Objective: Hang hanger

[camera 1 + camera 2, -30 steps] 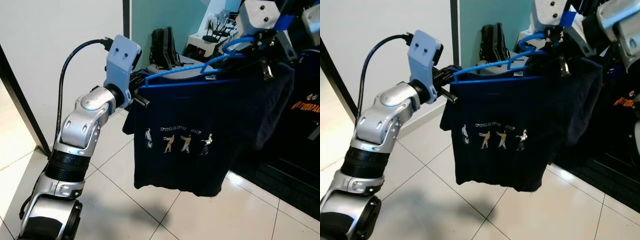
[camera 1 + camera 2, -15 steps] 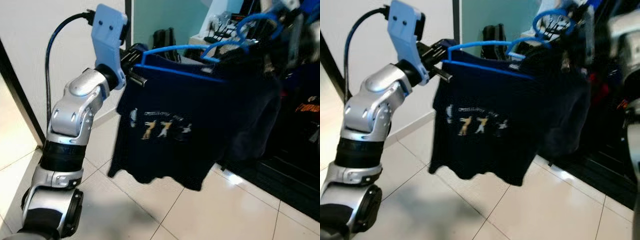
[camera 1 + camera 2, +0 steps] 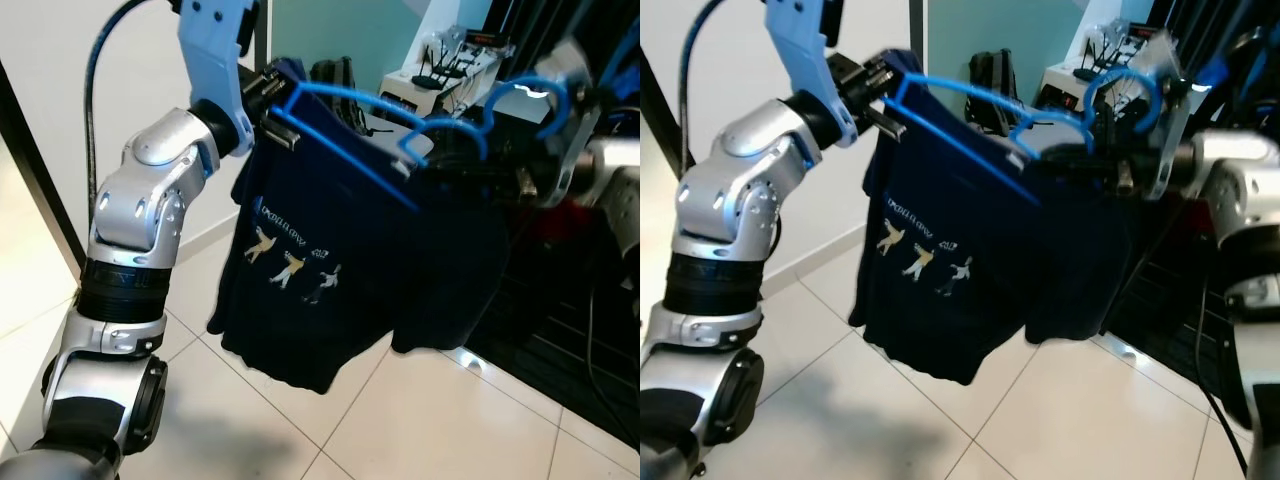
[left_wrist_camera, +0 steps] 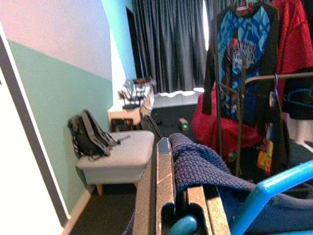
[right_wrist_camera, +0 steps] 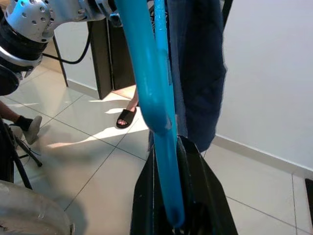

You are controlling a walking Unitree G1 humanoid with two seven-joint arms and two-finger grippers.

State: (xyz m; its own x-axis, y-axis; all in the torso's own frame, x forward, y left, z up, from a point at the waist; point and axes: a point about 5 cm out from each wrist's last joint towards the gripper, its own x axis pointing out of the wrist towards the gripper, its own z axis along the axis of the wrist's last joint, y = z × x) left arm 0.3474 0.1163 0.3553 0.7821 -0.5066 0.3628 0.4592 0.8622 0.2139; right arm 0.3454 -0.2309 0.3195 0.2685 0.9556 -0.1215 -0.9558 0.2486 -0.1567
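- Glossy beige floor tiles [image 3: 420, 420] underfoot, white wall with a teal section behind, and a rack of clothes [image 4: 254, 73] off in the back by dark curtains.
- One blue hanger [image 3: 350, 135] in play, carrying one navy t-shirt [image 3: 330, 260] with a row of little figures printed on the chest. It's held up in the air between the two arms, tilted so the left end sits higher than the hook end.
- Left gripper [image 3: 268, 98] is up high at the hanger's left corner; fingers [image 4: 159, 191] are pinched down on the bar end, with shirt fabric bunched right against them.
- Right gripper [image 3: 1110, 160] is at the other end, by the hook; fingers [image 5: 205, 196] are clamped tight around the blue plastic.
- Background extras: one black backpack [image 4: 88, 137] leaning on a light bench [image 4: 122, 156], plus a white box with several antennas [image 3: 450, 55] on a small table.
- A person's foot in a black sandal [image 5: 126, 116] is visible on the tiles.
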